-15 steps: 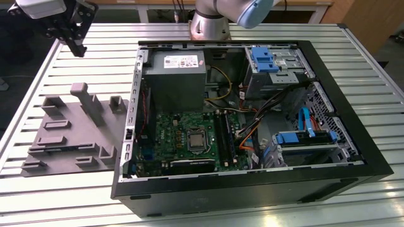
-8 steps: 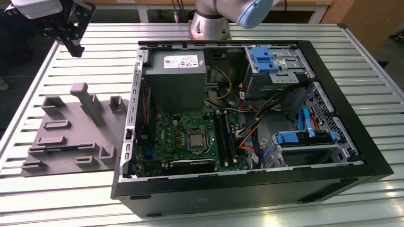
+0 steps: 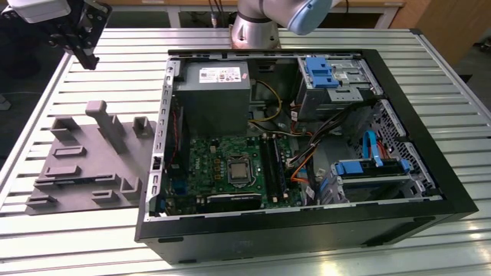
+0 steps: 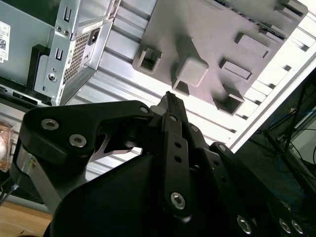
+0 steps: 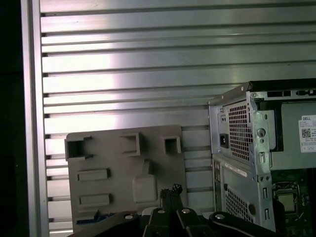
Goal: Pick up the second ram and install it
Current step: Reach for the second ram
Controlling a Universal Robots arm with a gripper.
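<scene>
Gripper (image 3: 87, 58), jaws together, above fixture (image 3: 80, 164)

The slatted metal table (image 3: 69, 244) bears a grey fixture block (image 3: 77, 172) and computer case (image 3: 307, 233).

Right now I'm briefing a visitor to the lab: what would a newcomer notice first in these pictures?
The open black computer case lies on the slatted table, green motherboard and blue drive brackets exposed. At the exterior view's left sits a grey fixture block with upright posts, the tool poised near its far end.
</scene>
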